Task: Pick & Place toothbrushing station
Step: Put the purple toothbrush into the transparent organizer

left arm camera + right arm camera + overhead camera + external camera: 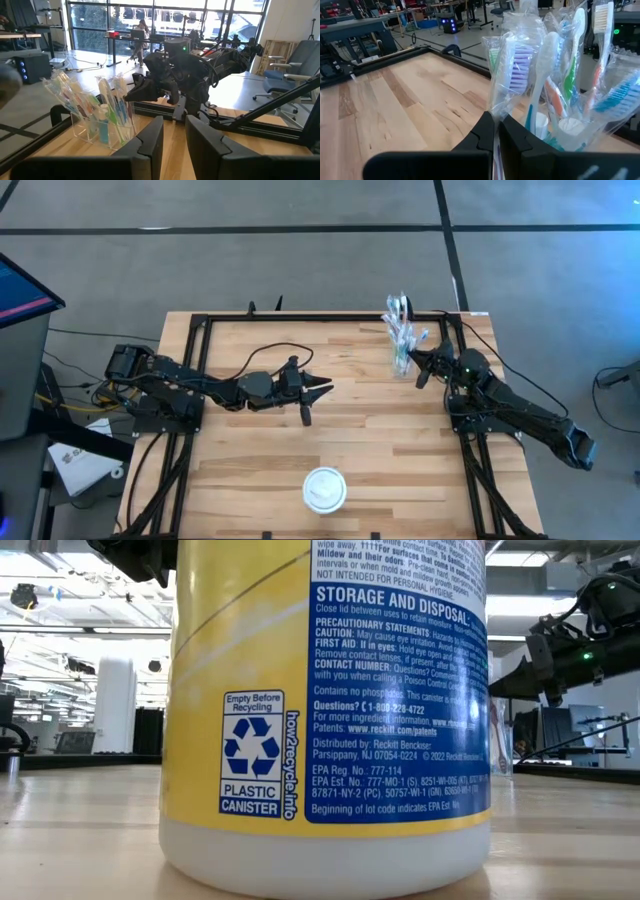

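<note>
A clear tumbler [403, 352] stands upright on its base at the table's far right and holds several plastic-wrapped pastel toothbrushes [555, 75], heads up; it also shows in the left wrist view [102, 125]. My right gripper [421, 366] is at the tumbler's right side, level with the brushes' necks. In the right wrist view its fingers [496, 135] are shut on a wrapped toothbrush with purple bristles [520, 57]. My left gripper [314, 394] hovers open and empty over the table's middle, pointing toward the tumbler [174, 137]. My right gripper pinches the purple-bristled toothbrush's wrapped neck, just below the head, between its two fingers, coming level from the table's right side, across the brush. The brush stands upright among the others in the tumbler.
A yellow-and-white plastic canister [330, 710] stands near the table's front edge and blocks most of the low view; from above it shows as a round white disc [325, 488]. A black frame [300, 317] runs round the table. Bare wood [380, 430] lies between the arms.
</note>
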You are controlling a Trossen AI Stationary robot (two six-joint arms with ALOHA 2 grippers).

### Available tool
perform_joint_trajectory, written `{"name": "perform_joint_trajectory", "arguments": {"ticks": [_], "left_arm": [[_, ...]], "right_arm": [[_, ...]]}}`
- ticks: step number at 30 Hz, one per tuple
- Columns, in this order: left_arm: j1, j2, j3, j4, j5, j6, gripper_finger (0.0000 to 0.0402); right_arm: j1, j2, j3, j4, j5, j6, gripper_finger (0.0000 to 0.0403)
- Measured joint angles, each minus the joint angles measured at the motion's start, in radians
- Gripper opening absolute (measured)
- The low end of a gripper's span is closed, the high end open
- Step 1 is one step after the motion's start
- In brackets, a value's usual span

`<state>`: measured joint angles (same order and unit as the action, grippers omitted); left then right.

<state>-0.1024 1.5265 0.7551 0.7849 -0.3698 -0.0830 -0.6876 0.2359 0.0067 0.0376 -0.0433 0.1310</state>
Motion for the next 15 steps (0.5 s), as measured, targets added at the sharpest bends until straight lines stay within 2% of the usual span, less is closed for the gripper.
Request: {"name": "perform_joint_trajectory", "arguments": {"ticks": [9,15], "left_arm": [[0.000,0.000,0.000,0.000,0.000,0.000,0.0077],[0.000,0.000,0.000,0.000,0.000,0.000,0.0077]], "right_arm": [[0.000,0.000,0.000,-0.008,0.000,-0.003,0.0002],[-0.002,0.000,0.000,-0.018,0.000,-0.009,0.0031]]}}
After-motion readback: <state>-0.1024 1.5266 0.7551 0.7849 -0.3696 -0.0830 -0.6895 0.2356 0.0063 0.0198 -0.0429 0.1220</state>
